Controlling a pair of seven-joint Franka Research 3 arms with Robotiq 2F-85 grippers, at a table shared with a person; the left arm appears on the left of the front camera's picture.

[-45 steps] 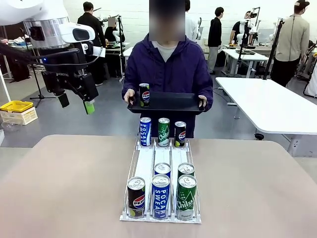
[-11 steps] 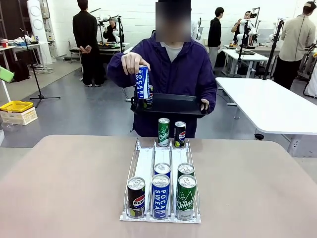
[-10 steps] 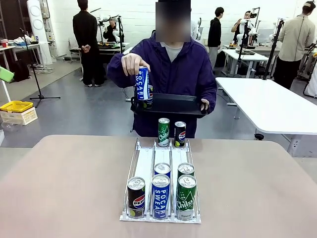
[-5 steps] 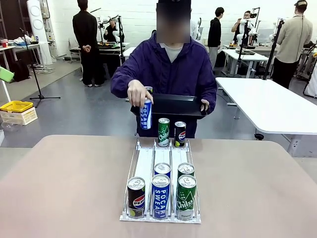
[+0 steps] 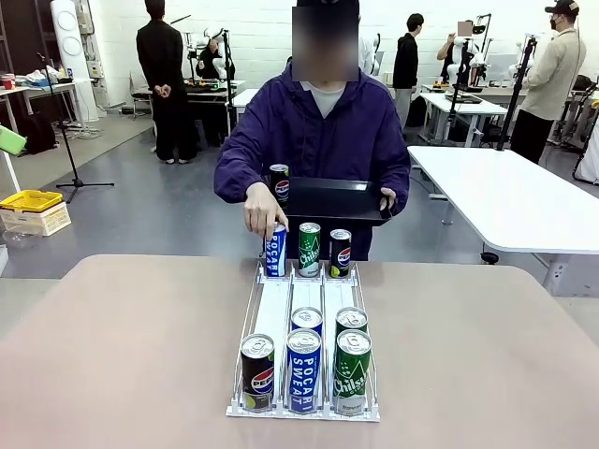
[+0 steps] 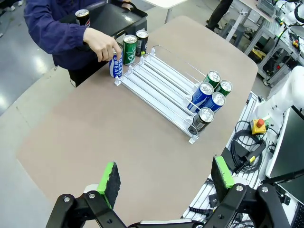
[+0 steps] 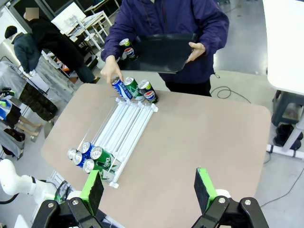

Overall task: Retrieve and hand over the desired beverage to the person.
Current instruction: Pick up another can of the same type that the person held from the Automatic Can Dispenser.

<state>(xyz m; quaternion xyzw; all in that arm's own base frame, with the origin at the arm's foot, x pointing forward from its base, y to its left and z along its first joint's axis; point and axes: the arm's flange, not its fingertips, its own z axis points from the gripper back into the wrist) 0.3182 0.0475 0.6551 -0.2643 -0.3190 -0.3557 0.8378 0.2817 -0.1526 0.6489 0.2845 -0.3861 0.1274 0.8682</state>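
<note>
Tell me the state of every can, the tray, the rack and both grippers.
Blue can: gripped by the person's hand, at the rack's far end.
Tray: held by the person, one Pepsi can upright on it.
Rack: flat on the table, five other cans standing in it, a green can and a Pepsi can on the table just beyond its far end.
Left gripper: open, empty.
Right gripper: open, empty.

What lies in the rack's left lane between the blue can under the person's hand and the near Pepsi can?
Nothing: the front view shows the rack lane bare between the blue can and the Pepsi can.
</note>
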